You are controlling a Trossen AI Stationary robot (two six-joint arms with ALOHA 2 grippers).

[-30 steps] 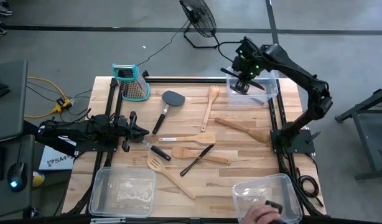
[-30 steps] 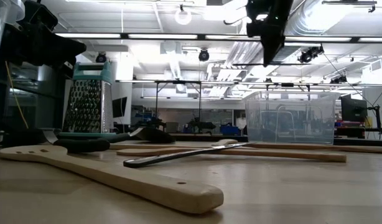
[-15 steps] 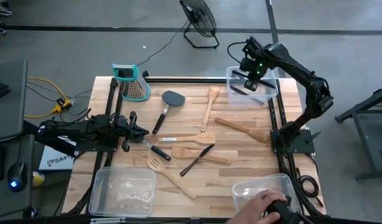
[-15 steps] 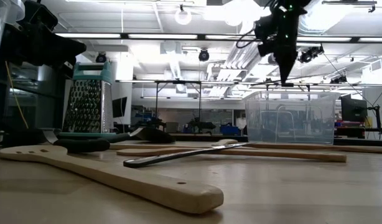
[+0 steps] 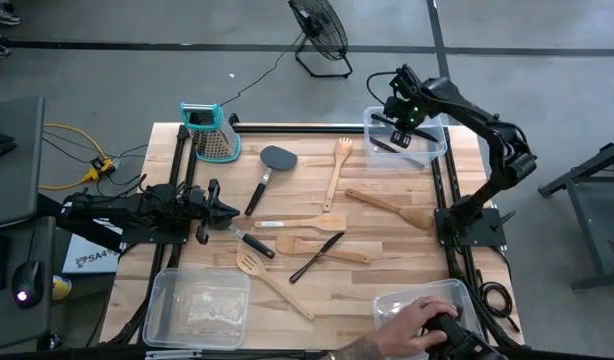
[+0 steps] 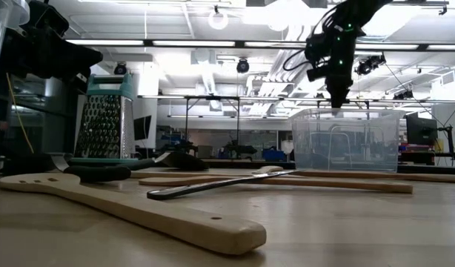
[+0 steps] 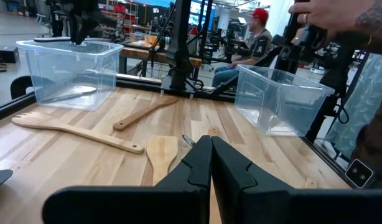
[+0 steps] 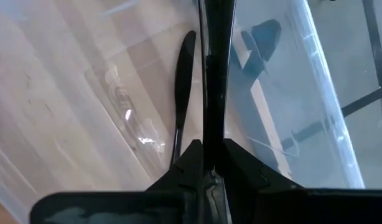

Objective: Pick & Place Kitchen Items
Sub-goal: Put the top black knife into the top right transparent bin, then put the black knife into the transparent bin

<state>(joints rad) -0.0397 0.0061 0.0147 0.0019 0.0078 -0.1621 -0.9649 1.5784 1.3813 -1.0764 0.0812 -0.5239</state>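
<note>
Your right hand (image 5: 397, 128) hangs over the clear, thin-walled far bin (image 5: 434, 152) at the counter's (image 5: 387, 250) corner, clenched on a thin black-handled tool (image 8: 211, 74) held roughly level over its opening. Pale wooden utensils (image 5: 392, 208) and black turners (image 5: 267, 170) lie spread across the open slatted wood beside that bin. Your left hand (image 7: 211, 144), fingers pressed together and empty, rests far across from the bin; the tool's other end is hard to make out.

You're looking at a pale, matt wooden worktop (image 5: 407, 240), smooth wooden spoons (image 5: 334, 170), a glossy clear plastic bin (image 5: 432, 135), and a perforated metal grater (image 5: 215, 143) glinting.
</note>
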